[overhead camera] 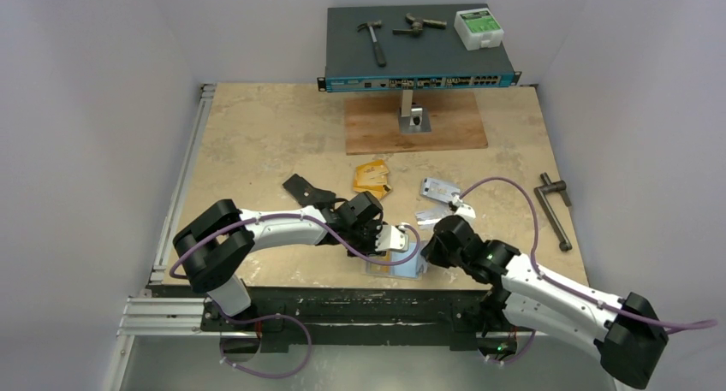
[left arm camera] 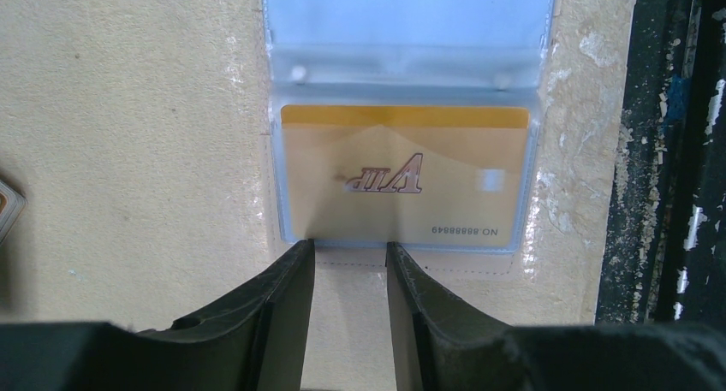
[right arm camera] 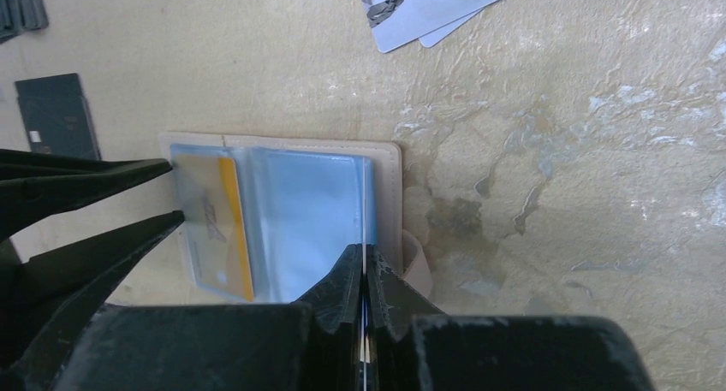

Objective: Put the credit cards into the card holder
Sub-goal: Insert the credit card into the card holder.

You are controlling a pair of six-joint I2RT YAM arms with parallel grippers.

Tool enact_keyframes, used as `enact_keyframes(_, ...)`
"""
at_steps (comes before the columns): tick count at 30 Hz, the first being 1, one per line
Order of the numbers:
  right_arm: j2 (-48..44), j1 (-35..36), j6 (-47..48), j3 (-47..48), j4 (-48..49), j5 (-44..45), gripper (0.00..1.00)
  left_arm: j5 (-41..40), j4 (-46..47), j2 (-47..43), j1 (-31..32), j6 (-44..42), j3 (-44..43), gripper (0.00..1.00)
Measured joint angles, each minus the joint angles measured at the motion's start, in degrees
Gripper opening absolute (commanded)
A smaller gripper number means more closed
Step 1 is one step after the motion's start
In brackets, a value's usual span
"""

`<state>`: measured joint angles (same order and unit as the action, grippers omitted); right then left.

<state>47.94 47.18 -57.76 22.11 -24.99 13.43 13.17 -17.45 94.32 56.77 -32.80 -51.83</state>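
The tan card holder [overhead camera: 401, 263] lies open near the table's front edge, with its light-blue clear pockets [left arm camera: 402, 14] showing. An orange-gold credit card [left arm camera: 402, 173] marked VIP sits inside one clear pocket; it also shows in the right wrist view [right arm camera: 214, 220]. My left gripper [left arm camera: 351, 249] is open and empty, its tips at the near edge of that pocket. My right gripper [right arm camera: 365, 269] is shut on a thin upright pocket leaf of the holder [right arm camera: 300, 211], next to the snap tab [right arm camera: 419, 267]. More orange cards [overhead camera: 371, 177] and silvery cards [overhead camera: 439, 190] lie farther back.
A black wallet [overhead camera: 304, 188] lies left of the orange cards, and a small black square piece [right arm camera: 56, 113] lies beside the holder. A network switch [overhead camera: 419, 44] with tools stands on a wooden board [overhead camera: 415, 126] at the back. A metal tool [overhead camera: 554, 204] lies at the right.
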Motion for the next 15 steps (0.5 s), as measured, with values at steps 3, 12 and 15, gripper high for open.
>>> enact_keyframes(3, -3.41, 0.00, -1.29, -1.40, 0.48, -1.16, 0.00, 0.00, -0.02, 0.00, 0.00, -0.04, 0.00, 0.36)
enact_keyframes(12, -9.49, 0.00, -6.16, -8.07, 9.53, -7.45, 0.00, -0.46, -0.87, -0.20, 0.00, -0.09, 0.00, 0.36)
enact_keyframes(15, -7.28, 0.00, -6.62, -8.39, 11.96, -9.03, 0.00, -0.59, -1.79, -0.50, 0.00, -0.39, 0.00, 0.36)
